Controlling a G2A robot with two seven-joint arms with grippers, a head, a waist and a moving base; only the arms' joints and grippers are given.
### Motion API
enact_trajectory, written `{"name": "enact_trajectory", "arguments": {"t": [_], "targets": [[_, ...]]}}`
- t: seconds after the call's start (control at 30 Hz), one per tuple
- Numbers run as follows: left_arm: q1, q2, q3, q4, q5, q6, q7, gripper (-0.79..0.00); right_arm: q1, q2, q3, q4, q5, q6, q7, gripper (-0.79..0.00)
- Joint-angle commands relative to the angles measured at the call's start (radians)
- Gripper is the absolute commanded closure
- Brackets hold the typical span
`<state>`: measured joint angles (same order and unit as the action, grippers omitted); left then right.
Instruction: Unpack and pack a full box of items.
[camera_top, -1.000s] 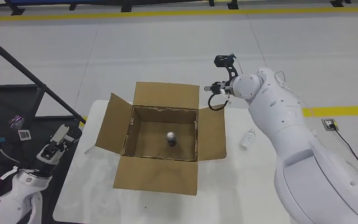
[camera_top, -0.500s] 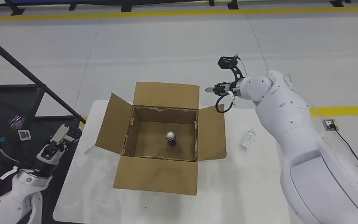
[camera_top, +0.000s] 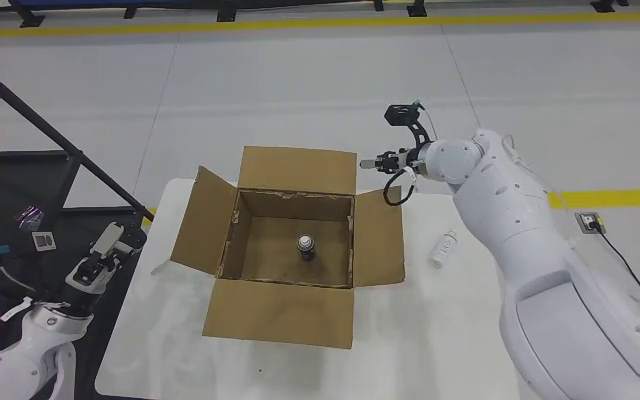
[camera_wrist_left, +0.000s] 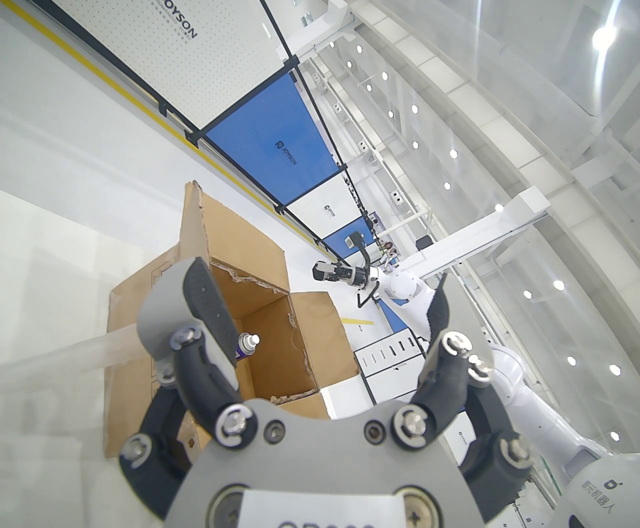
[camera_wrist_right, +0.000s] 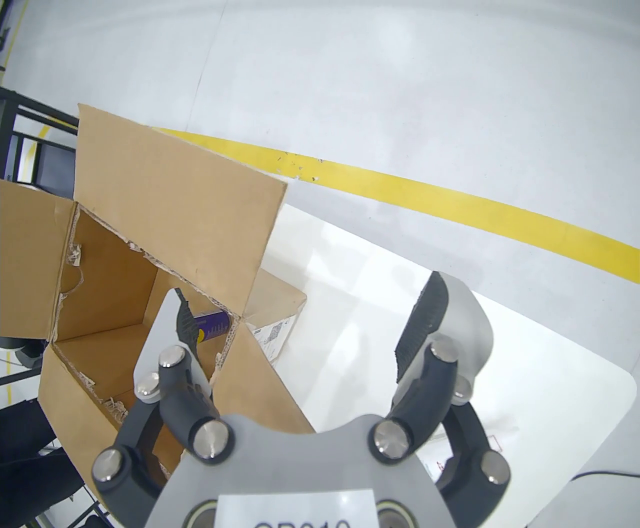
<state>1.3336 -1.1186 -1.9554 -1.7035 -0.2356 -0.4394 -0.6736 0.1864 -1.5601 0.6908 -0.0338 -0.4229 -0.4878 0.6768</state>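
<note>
An open cardboard box (camera_top: 290, 300) stands in the middle of the white table (camera_top: 440, 330), all flaps folded out. One spray can (camera_top: 306, 246) stands upright on its floor; it is also seen as the can (camera_wrist_left: 246, 345) and as the can (camera_wrist_right: 216, 320) past a flap. My right gripper (camera_top: 373, 160) hangs open and empty above the box's far right corner, over the right flap (camera_top: 380, 240). In its own view the right gripper (camera_wrist_right: 305, 320) has wide jaws. My left gripper (camera_wrist_left: 320, 305) is open and empty, off the table's left edge, and faces the box (camera_wrist_left: 235, 280).
A small white bottle (camera_top: 443, 247) lies on the table right of the box. A black frame and stand (camera_top: 50, 170) are at the far left, beside the left arm (camera_top: 95, 265). Bare tabletop lies in front of the box and to its right.
The right arm's forearm has swung a little to the right while its gripper stayed over the box's far right corner. The left arm and the can have not moved.
</note>
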Motion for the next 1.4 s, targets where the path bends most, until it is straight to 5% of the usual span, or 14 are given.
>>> {"name": "enact_trajectory", "arguments": {"t": [0.0, 0.43, 1.23, 1.37], "targets": [[0.000, 0.000, 0.000, 0.000, 0.000, 0.000, 0.000, -0.785, 0.010, 0.013, 0.002, -0.001, -0.001, -0.049, -0.015, -0.785], [0.000, 0.000, 0.000, 0.000, 0.000, 0.000, 0.000, -0.785, -0.006, 0.096, 0.042, 0.034, 0.061, -0.349, -0.113, -0.785], [0.000, 0.000, 0.000, 0.000, 0.000, 0.000, 0.000, -0.785, -0.015, 0.101, 0.044, 0.019, 0.063, -0.366, -0.134, -0.785], [0.000, 0.000, 0.000, 0.000, 0.000, 0.000, 0.000, -0.785, -0.003, 0.119, 0.044, -0.055, 0.050, -0.451, -0.140, -0.785]]}}
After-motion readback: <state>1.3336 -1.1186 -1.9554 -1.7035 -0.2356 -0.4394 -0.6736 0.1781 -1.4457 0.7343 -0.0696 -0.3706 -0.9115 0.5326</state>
